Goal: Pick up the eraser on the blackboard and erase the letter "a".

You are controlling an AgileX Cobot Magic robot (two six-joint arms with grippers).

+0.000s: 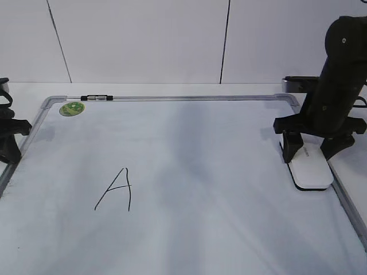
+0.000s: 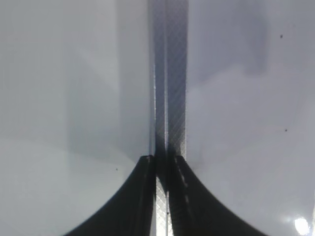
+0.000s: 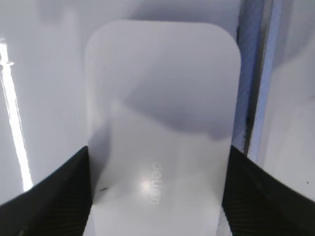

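The white eraser (image 1: pixel 311 172) lies flat on the blackboard (image 1: pixel 218 172) by its right edge, with grey lettering on top in the right wrist view (image 3: pixel 162 98). My right gripper (image 1: pixel 311 150) straddles it, and its two black fingers (image 3: pixel 157 196) press against the eraser's long sides. My left gripper (image 1: pixel 8 143) is shut on the board's left frame (image 2: pixel 170 73), seen between its fingertips (image 2: pixel 161 162). No lowercase "a" shows on the board. Only a tall capital "A" (image 1: pixel 117 189) is drawn at the lower left.
A round green sticker (image 1: pixel 71 108) sits at the board's far left corner. The board's right frame (image 3: pixel 253 73) runs just beside the eraser. A dark box (image 1: pixel 298 83) is part of the right arm. White wall panels close the back.
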